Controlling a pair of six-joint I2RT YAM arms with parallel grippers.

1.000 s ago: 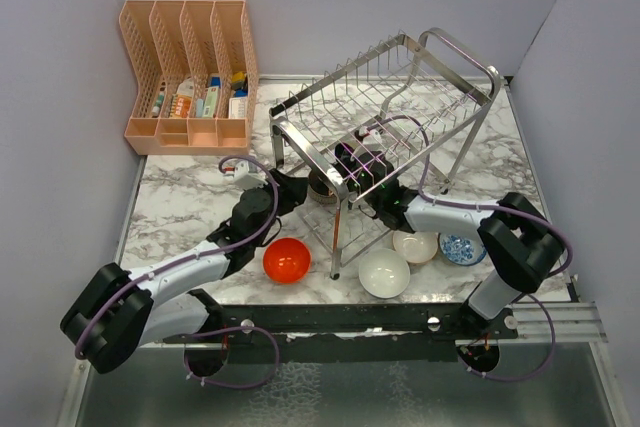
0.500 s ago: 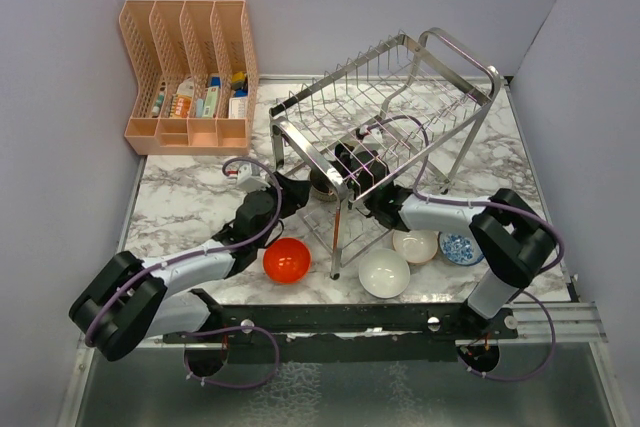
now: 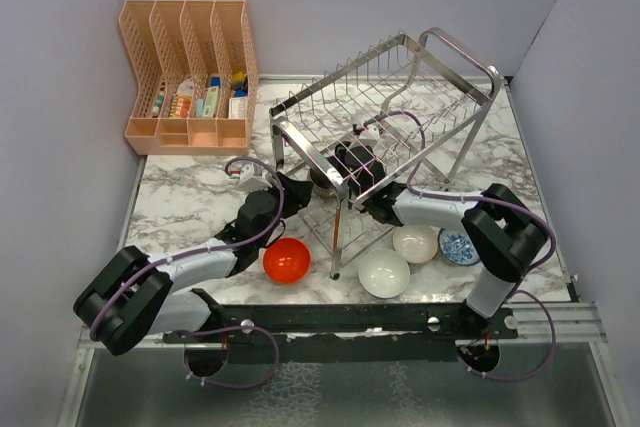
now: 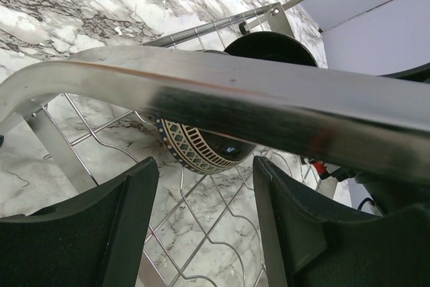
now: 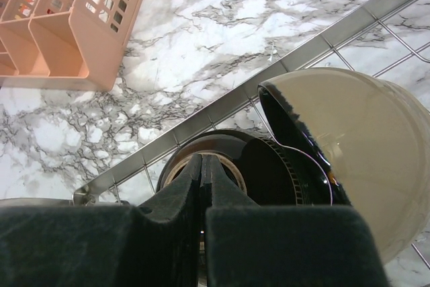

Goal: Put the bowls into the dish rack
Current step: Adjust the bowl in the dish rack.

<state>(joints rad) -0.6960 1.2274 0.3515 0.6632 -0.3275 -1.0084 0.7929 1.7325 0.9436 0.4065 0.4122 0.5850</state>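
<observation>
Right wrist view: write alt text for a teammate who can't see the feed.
The right pincer, fingers pressed together, points down at a dark bowl just inside the steel rail of the dish rack, with a dark-lined cream bowl tipped on edge beside it. Marble table and a peach organiser lie beyond.

A: Which colours are seen?
B: A glossy red-orange bowl (image 3: 286,260), white bowl (image 3: 384,273), beige-pink bowl (image 3: 415,244) and blue-patterned bowl (image 3: 460,248) are seen; the dark bowl (image 4: 201,152) is ringed by a patterned cream band.
</observation>
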